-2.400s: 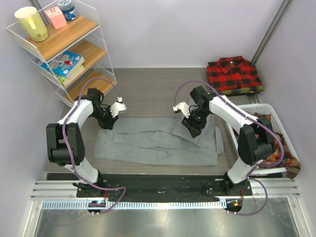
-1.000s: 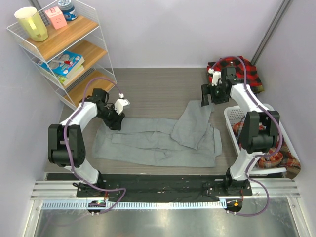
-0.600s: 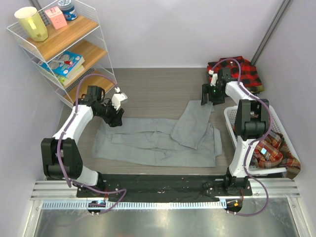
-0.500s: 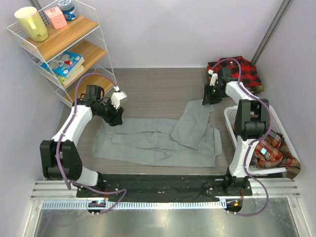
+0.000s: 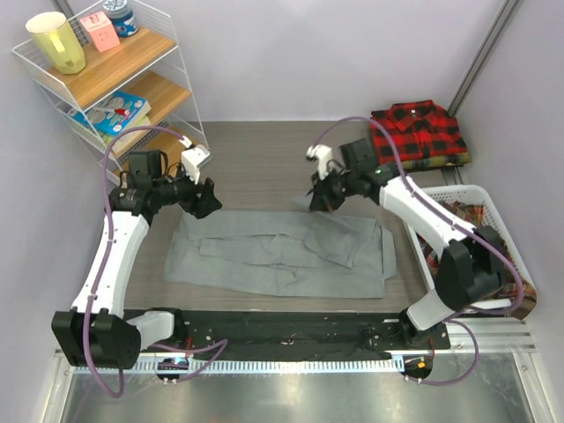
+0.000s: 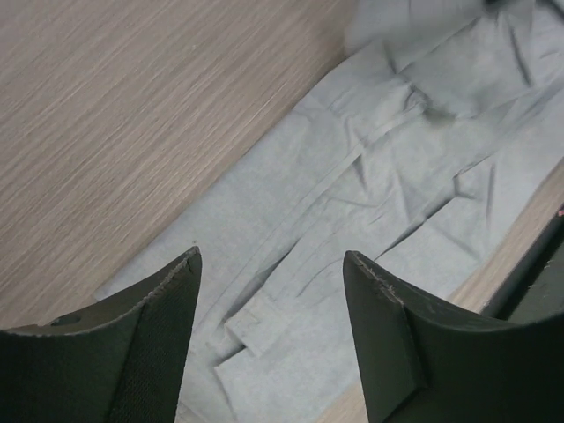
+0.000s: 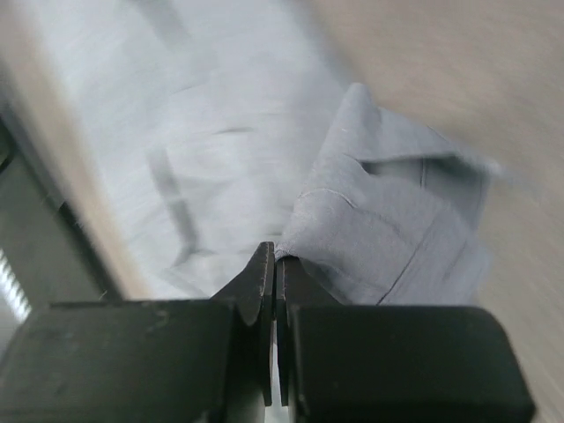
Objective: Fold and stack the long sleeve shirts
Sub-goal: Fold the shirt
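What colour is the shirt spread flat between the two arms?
Plain grey, no pattern. The shirt shows best in the top external view.

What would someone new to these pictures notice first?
The big grey shirt lies spread across the middle of the table, the right gripper shut on a fold at its far edge. The left gripper hangs open above the shirt's left end. A bright red-and-black checked shirt lies folded in the far right corner.
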Robot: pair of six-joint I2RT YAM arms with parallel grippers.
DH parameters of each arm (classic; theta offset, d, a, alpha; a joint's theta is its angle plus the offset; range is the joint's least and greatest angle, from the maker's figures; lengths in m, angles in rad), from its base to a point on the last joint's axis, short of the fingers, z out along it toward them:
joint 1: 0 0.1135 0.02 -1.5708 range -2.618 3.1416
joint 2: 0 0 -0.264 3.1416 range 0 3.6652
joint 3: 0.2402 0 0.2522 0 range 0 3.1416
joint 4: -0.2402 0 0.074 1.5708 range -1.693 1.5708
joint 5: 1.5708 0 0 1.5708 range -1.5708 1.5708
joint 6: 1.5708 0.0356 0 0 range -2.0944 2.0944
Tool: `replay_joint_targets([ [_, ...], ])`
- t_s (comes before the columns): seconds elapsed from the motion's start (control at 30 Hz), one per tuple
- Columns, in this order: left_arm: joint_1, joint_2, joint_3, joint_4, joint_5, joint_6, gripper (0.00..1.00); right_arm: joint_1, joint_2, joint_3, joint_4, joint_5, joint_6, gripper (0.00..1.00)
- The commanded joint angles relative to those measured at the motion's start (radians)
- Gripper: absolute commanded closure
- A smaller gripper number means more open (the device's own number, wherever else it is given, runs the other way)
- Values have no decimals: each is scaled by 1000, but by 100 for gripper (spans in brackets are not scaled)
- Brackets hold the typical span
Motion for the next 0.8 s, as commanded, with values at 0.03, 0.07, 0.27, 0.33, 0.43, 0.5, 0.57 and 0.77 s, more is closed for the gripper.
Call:
replay_joint_targets([
  [0.03, -3, -85, -13, -41, 51, -115, 29, 263, -107, -141, 15, 67, -143, 98],
  [0.07, -3, -96, -25, -53, 56, -118, 28, 305, -106, -153, 12, 89, -162, 98],
  [0.27, 0, -219, -188, -64, 79, -86, 25, 576, -50, -240, 3, 288, -303, 94],
  [0.33, -3, -245, -219, -70, 107, -31, 23, 620, -37, -267, 19, 325, -315, 90],
  [0.43, -3, -247, -256, -90, 100, 64, 23, 649, -11, -250, -21, 305, -308, 56],
  [0.5, -1, -234, -243, -131, 90, 130, 24, 644, -21, -235, -52, 290, -277, 20],
  [0.57, -3, -217, -230, -124, 76, 153, 25, 596, -64, -216, -52, 236, -196, 13],
  [0.77, -3, -220, -234, 25, 51, -10, 24, 356, -69, -213, 6, 28, 99, 14],
])
